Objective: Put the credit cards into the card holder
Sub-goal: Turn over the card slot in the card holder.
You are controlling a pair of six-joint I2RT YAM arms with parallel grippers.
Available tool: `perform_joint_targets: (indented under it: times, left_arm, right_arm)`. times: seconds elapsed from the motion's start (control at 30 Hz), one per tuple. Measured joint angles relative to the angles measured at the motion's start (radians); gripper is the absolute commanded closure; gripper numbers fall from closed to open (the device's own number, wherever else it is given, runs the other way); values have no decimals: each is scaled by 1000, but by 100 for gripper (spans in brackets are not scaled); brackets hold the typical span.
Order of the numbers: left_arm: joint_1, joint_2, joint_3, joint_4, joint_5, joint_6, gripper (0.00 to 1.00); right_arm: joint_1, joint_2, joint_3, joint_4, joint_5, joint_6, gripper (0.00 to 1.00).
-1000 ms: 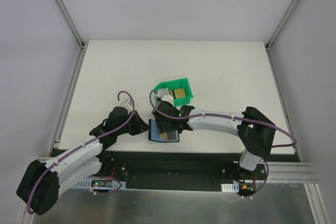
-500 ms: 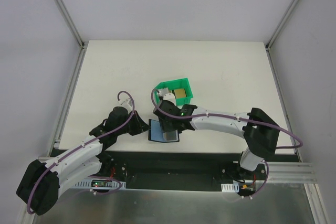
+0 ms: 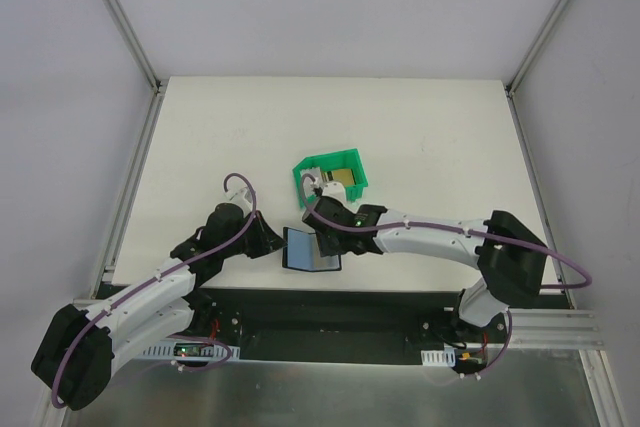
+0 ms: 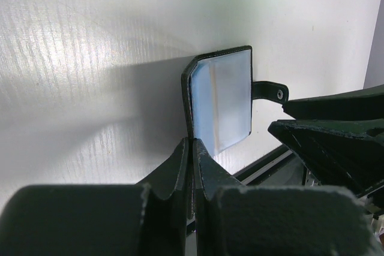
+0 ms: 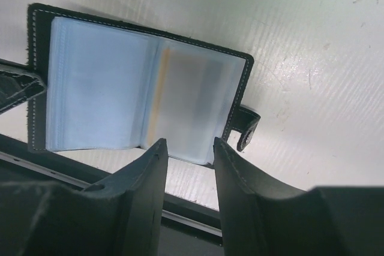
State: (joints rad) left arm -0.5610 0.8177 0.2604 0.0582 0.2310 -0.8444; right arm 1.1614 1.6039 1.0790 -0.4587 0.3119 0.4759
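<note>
The black card holder (image 3: 308, 250) lies open near the table's front edge, its bluish-grey sleeves up. My left gripper (image 3: 276, 244) is shut on its left flap; in the left wrist view the jaws (image 4: 192, 143) pinch the holder's black edge (image 4: 187, 97). My right gripper (image 3: 326, 241) is open and empty just above the holder's right half (image 5: 198, 109), near the tab (image 5: 247, 129); its own view shows it (image 5: 187, 151) with the jaws apart. A faint tan strip (image 5: 157, 91) shows inside a sleeve. A gold card (image 3: 343, 178) and a silvery grey one (image 3: 314, 183) lie in the green bin.
The green open-fronted bin (image 3: 322, 161) stands just behind the holder, close to the right arm's wrist. The table's front edge and a black rail (image 3: 330, 302) run right below the holder. White table surface (image 3: 430, 137) lies to the back and sides.
A tan card seen at my right gripper's tip over the holder one second ago no longer shows there. The right gripper has drawn back to the right. The left gripper has not moved.
</note>
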Motion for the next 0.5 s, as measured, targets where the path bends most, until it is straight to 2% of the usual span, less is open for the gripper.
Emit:
perform_joint_targets:
  times: [0.27, 0.5]
  left_arm:
    - [0, 2, -11, 4, -12, -1, 100]
    - [0, 42, -57, 14, -40, -20, 100]
  right_arm:
    - [-25, -42, -48, 6, 3, 6, 55]
    - [-95, -101, -49, 97, -74, -14, 52]
